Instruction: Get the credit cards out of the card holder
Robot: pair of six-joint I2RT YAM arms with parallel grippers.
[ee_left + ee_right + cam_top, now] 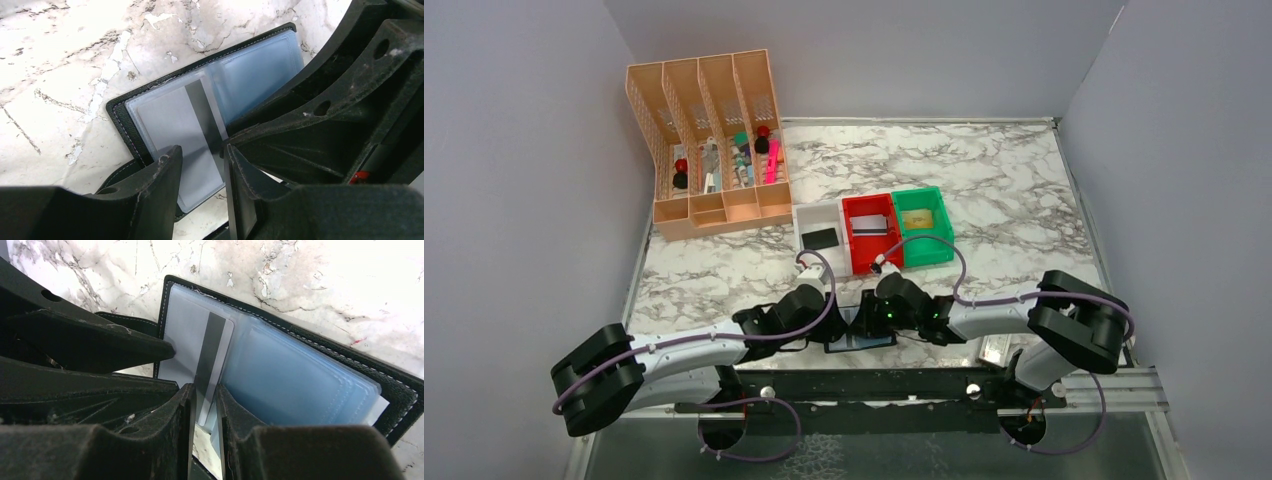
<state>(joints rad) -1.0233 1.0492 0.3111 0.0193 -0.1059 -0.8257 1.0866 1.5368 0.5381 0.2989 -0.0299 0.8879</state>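
Note:
The card holder (861,338) lies open on the marble near the front edge, between both grippers. In the left wrist view its black edge (117,110) frames glossy blue-grey pockets. A pale grey credit card (170,120) with a dark stripe sits in the outer pocket. My left gripper (200,157) hovers open over that card. My right gripper (205,392) stands narrowly open, and the striped end of the card (192,330) shows in its gap. One left finger (150,347) touches the pocket's edge.
White (802,222), red (856,205) and green (936,196) bins stand behind the holder, each with a card inside. A peach desk organiser (712,145) with pens fills the back left. A small whitish case (996,348) lies by the right arm.

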